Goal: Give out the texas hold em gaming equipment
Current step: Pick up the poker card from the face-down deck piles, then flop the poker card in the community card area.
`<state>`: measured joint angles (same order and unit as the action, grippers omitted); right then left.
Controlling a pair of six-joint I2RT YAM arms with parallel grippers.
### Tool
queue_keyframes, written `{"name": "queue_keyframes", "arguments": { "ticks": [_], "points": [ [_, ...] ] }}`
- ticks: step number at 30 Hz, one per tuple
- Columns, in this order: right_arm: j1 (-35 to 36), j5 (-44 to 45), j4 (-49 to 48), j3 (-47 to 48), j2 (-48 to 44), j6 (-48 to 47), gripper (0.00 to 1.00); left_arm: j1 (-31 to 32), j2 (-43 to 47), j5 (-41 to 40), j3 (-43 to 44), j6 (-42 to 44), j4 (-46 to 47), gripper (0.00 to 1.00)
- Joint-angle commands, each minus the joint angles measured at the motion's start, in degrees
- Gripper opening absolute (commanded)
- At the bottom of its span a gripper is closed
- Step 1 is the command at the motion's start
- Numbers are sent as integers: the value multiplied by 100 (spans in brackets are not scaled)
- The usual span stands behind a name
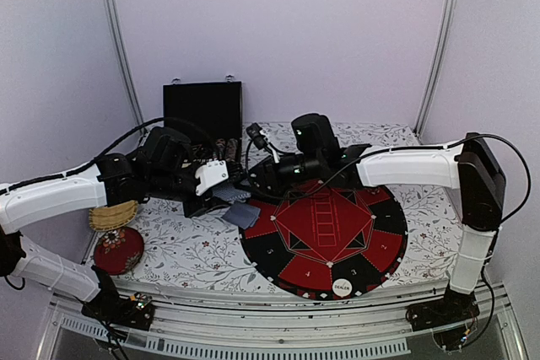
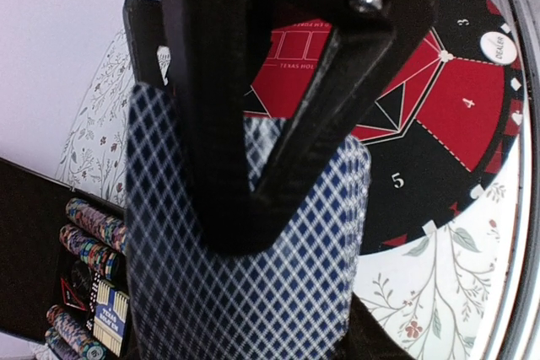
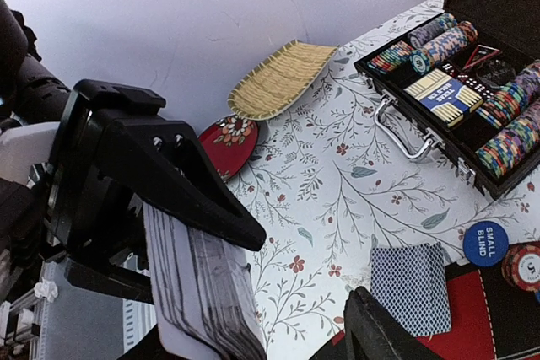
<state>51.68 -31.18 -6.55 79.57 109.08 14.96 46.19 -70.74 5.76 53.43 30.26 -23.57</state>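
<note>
Floral-printed cloth covers the table under pale, plain walls, and the round red-and-black mat (image 1: pixel 384 242) on it serves as the landmark. The deck of cards (image 2: pixel 253 309), diamond-patterned backs outward, is held in the air just off the mat's left edge, on the side toward the chip case (image 3: pixel 447 158). The left gripper (image 1: pixel 221 195) pinches it, one black finger across the back and the other under the stack, so the claw is pressed on the deck, not spread. Two overlapping cards lie face down on the cloth just at the mat's left rim, below the deck. A blue SMALL BLIND button (image 3: pixel 485 244) and a striped chip (image 3: pixel 523 265) sit at the mat's rim beside those cards, and the white DEALER button (image 1: pixel 342 287) rests on the mat's near edge. The step in hand looks like dealing: the left arm offers the deck while the right gripper (image 1: pixel 253 181) reaches over the mat's far-left edge toward it. How wide that right claw stands cannot be told; only one of its fingers shows, dark and blurred, and it seems to hold nothing. The next move likely calls for it to nip the top card alone, slide it free without dragging its neighbours, and set it by a numbered seat on the mat. Beyond the mat's left side lie a woven tray (image 3: pixel 283 77) and a red dish (image 3: pixel 228 145).
</note>
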Motion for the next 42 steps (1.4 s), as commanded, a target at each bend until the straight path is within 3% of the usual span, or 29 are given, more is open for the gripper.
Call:
{"name": "queue_keyframes", "arguments": {
  "ticks": [1,9,16,20,25,32,36,42],
  "points": [
    [-18,488,352,-220,-465,-223,55,67,78,74,-17,33,156,47],
    [-24,487,604,-242,-737,-368,44,73,52,46,-17,33,160,47],
    [-21,433,880,-177,-917,-453,24,71,52,9,-15,33,160,47],
    [-25,546,1076,-223,-1150,-481,20,67,52,-19,-26,33,156,47],
    [-19,715,1290,-336,-1460,-503,3,68,47,-22,-26,32,157,47],
    [-20,1280,2056,-309,-2051,-485,2,71,51,-58,-24,31,157,47],
    [-156,2087,2960,-336,-2689,-387,2,69,60,-40,-17,24,160,47],
    [-556,3228,4816,-516,-3188,516,2,70,69,-30,3,15,160,47]
  ]
}}
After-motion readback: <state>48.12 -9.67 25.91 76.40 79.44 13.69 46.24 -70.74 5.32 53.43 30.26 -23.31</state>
